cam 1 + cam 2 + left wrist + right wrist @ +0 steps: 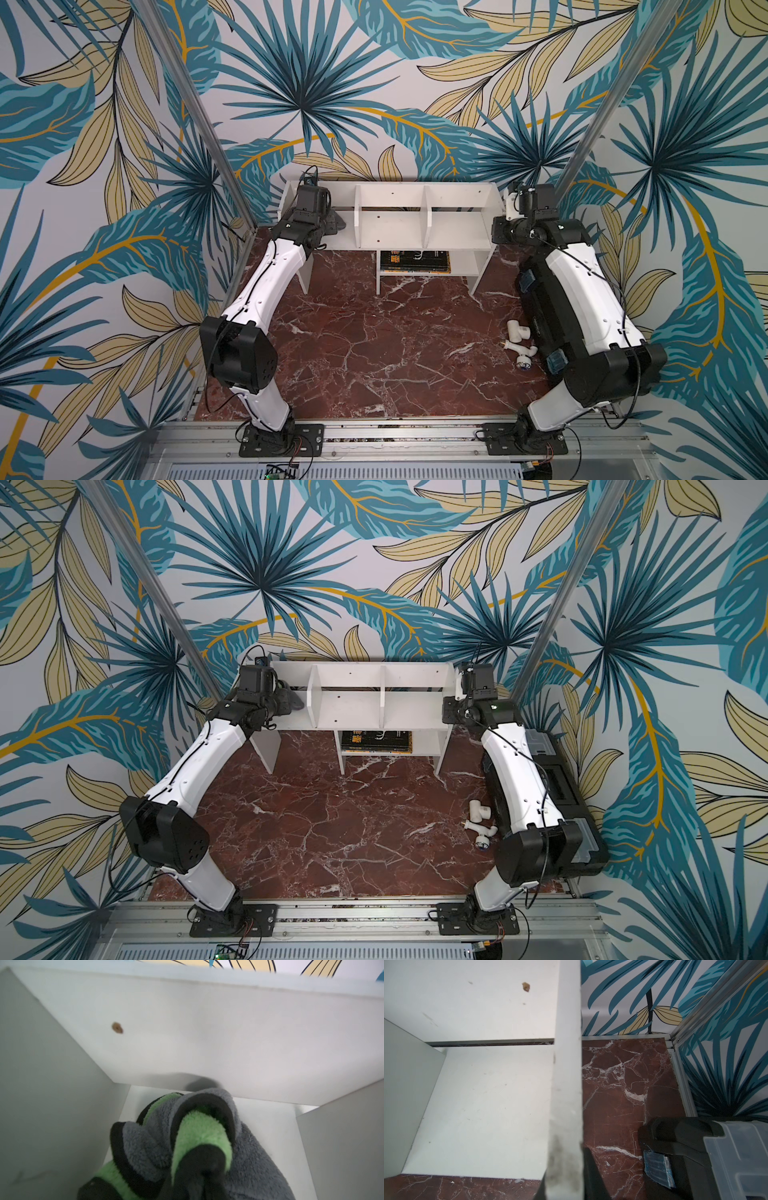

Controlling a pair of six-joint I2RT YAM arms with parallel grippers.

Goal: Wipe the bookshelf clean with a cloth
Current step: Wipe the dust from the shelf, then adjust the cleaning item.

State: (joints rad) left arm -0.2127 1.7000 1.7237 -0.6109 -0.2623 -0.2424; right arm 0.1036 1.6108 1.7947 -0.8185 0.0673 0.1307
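Note:
The white bookshelf (pixel 395 226) (pixel 349 712) stands at the back of the table in both top views. My left gripper (pixel 330 220) (pixel 207 1165) reaches into its left compartment, shut on the bunched grey and lime-green cloth (pixel 253 1157). The cloth rests on the shelf board near the back panel (pixel 207 1032). In both top views only a grey tip of the cloth (pixel 340 223) (pixel 296 705) shows past the wrist. My right gripper (pixel 508 212) (pixel 564 1188) is shut on the bookshelf's right end panel (pixel 566 1084), one dark finger (pixel 591 1176) on each side.
A black toolbox (pixel 557 771) (pixel 685 1142) lies under my right arm at the right edge. White pipe fittings (pixel 519 345) sit beside it. A black and yellow flat item (pixel 415 262) fills the lower cubby. Aluminium posts (pixel 199 124) flank the shelf.

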